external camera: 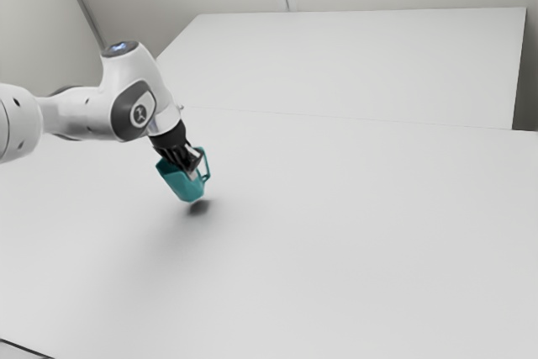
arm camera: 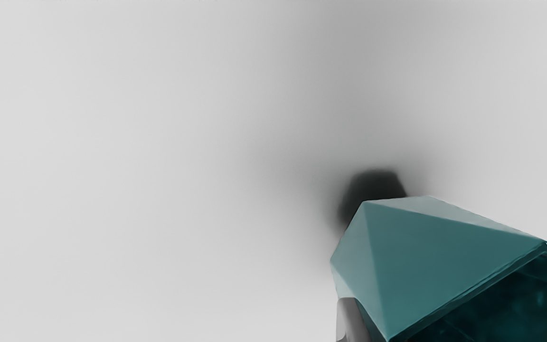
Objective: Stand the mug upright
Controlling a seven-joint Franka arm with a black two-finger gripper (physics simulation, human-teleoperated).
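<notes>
The teal faceted mug (external camera: 179,182) hangs tilted from my gripper (external camera: 192,169) in the exterior view, its base low and its handle on the side toward the exterior view's right. My gripper is shut on the mug near its rim and handle. In the wrist view one grey finger of the gripper (arm camera: 355,322) lies against the outside of the mug (arm camera: 425,256), whose dark opening faces the camera. The other fingertip is hidden there.
A white table (external camera: 353,233) spreads below the mug, with a small dark shadow just under the mug's base. A second pale panel (external camera: 361,65) stands beyond the table's far edge.
</notes>
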